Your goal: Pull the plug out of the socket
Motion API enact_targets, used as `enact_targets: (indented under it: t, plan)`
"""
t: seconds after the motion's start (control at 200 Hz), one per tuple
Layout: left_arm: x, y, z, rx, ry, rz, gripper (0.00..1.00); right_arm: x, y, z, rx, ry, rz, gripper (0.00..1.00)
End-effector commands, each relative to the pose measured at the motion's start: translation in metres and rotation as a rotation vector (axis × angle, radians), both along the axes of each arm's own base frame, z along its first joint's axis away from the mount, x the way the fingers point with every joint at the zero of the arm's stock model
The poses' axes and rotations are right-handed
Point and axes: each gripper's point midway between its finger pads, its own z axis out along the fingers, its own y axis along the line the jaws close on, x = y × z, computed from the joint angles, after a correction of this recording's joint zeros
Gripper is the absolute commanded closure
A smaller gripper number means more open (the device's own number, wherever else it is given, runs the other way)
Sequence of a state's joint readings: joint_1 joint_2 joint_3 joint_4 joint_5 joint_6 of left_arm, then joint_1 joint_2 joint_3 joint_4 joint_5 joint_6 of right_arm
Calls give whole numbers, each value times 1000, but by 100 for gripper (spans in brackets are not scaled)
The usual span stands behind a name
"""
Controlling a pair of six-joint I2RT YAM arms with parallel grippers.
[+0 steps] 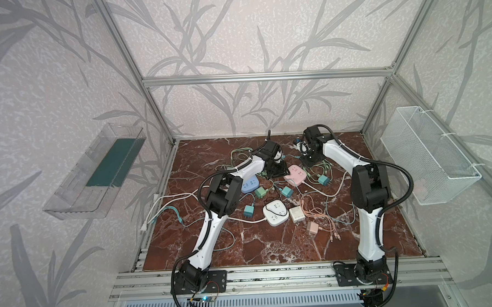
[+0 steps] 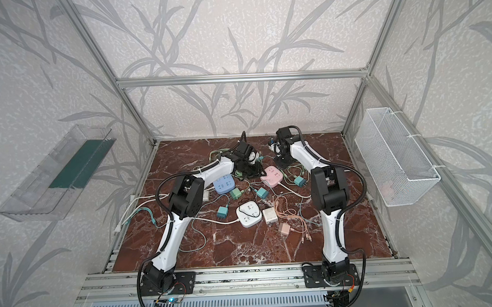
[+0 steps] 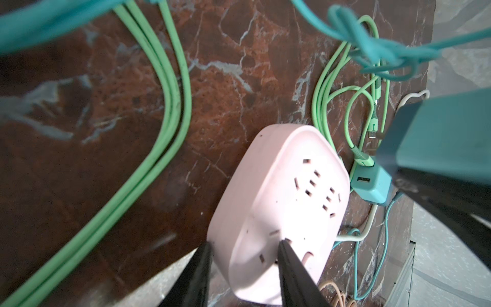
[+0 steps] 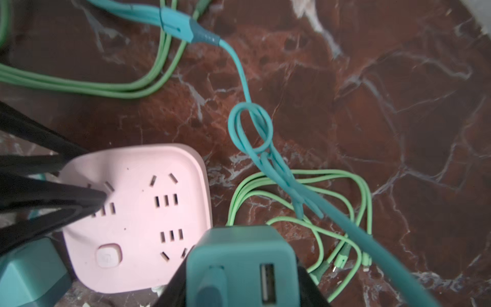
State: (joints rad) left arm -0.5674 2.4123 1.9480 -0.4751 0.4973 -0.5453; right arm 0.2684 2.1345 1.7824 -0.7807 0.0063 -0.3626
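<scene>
**A:** Where is the plug now?

**B:** The teal plug is in the air, just above one edge of the pink socket, and not inside it. In the right wrist view every hole that shows on the pink socket is empty. So I judge that the plug is out.

**A:** Who holds it?

**B:** The right gripper holds it, with its fingers pressed against two opposite sides of the plug. A teal cable makes a loose knot beside the pink socket.

**A:** And the left gripper?

**B:** The left gripper is at a corner of the pink socket, away from the plug. Its fingers stand a little apart, with the rim of that corner between them. One tip is on the top face and the other is at the side wall. It seems to pinch the corner and hold the pink socket down on the table.

**A:** What is left to do?

**B:** Little, I think, because the pulling looks done. Probably the plug must be carried away from the pink socket and put down, and then both grips released. The knotted cable could drag.

**A:** Is anything else near?

**B:** Another teal charger lies just beside the pink socket, and green cables curve around it. A blue socket and a white socket lie farther from it.
</scene>
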Motion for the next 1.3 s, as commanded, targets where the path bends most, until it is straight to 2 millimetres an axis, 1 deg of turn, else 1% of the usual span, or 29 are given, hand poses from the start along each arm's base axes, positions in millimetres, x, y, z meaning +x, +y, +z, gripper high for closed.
enact_targets:
  t: [0.0, 0.365, 0.59, 0.805, 1.005, 1.125, 1.295]
  plan:
    - [-31, 16, -52, 133, 118, 0, 58, -12, -11, -6, -51, 59, -4, 81]
    - [-26, 13, -43, 104, 85, 3, 57, -23, -30, -19, -153, 148, -34, 80]
    - [-26, 15, -42, 108, 84, 7, 56, -25, -33, -19, -182, 175, -33, 80]
    - [-26, 17, -44, 114, 87, 12, 56, -27, -38, -27, -218, 230, -41, 80]
    - [-26, 16, -44, 113, 88, 11, 56, -26, -34, -28, -195, 230, -50, 79]
    - [-26, 17, -43, 116, 86, 11, 56, -26, -32, -31, -193, 237, -52, 77]
    - [-26, 17, -42, 114, 85, 13, 56, -27, -32, -37, -193, 253, -62, 69]
